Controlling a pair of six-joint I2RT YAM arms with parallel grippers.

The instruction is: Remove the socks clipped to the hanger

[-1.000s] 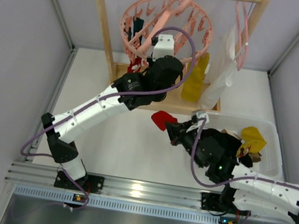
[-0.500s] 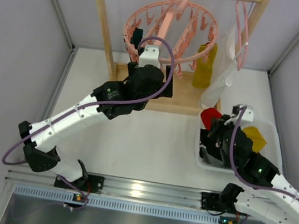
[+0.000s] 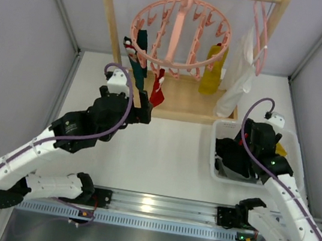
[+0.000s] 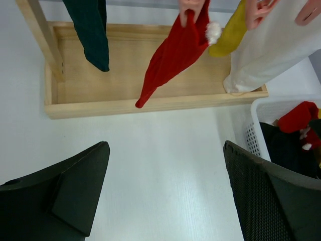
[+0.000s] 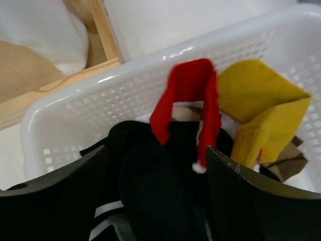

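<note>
1. Top external: the hanger [image 3: 180,35] hangs from a wooden rack [image 3: 111,22]. A teal sock [image 3: 138,62], red sock [image 3: 157,94] and yellow sock [image 3: 212,70] dangle clipped at their tops. They look limp and light, likely best pinched just under the peg.
2. Left wrist: the left jaws are spread wide and empty, short of the red sock.
3. Right wrist: the right jaws are spread wide over the white basket [image 5: 75,115], gripping nothing. A loose red sock [image 5: 188,83], a mustard sock [image 5: 256,100] and dark socks [image 5: 150,175] lie inside.

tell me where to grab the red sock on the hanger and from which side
Pinch the red sock across its narrow lower half, coming from the front with the left gripper. It hangs limp and slanted from one pink clip, clear of the teal sock, so a downward tug should free it.
</note>
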